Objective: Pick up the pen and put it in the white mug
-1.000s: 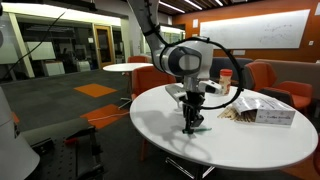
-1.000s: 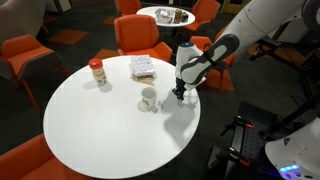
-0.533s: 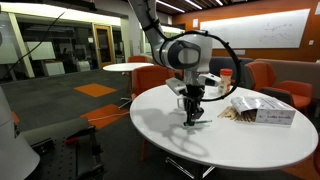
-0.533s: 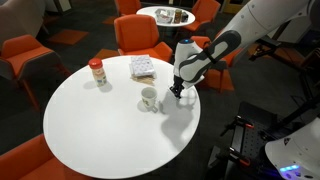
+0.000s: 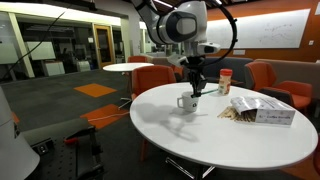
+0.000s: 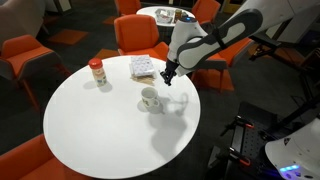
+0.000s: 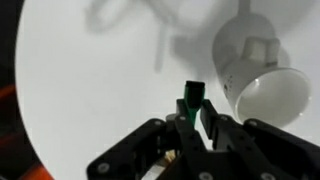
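Above the round white table (image 6: 90, 130), the gripper (image 7: 193, 118) hangs with its fingers pinched narrowly on the pen (image 7: 193, 98), whose green shaft stands up between them in the wrist view; the pen is clear of the tabletop. Just beside and below it, the white mug (image 7: 262, 85) stands upright on the table, near the gripper but apart from it in one of the exterior views (image 5: 187, 101) (image 6: 150, 99). Its mouth faces the wrist camera, and the inside shows plain white. Farther across the table stands a jar with a red lid (image 6: 97, 72); what it holds is too small to tell. Near the far rim lies a flat packet (image 5: 257, 110), with something brownish showing at one end. Orange chairs (image 6: 140, 35) ring the table, and a second round table (image 5: 128, 68) stands behind on grey carpet with orange patches.
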### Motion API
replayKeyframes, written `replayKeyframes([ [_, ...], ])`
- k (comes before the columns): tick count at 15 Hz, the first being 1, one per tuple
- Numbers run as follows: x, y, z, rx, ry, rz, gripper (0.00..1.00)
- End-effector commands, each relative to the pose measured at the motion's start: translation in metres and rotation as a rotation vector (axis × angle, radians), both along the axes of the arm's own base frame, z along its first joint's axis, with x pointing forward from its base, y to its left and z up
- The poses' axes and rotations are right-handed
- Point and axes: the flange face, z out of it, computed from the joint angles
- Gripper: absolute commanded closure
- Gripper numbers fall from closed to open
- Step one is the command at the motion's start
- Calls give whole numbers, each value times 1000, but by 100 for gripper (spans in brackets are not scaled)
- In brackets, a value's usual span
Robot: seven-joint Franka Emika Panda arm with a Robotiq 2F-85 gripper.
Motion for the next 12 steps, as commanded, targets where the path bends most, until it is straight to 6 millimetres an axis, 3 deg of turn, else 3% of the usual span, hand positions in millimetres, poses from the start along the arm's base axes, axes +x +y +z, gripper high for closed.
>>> replayKeyframes([
  [1,19,27,15,-62,-113,-34,97],
  [4,36,62,20,-107,-166,-21,97],
  [7,47,92,8,-155,-177,1,97],
  [12,55,122,-17,-242,-207,32,97],
])
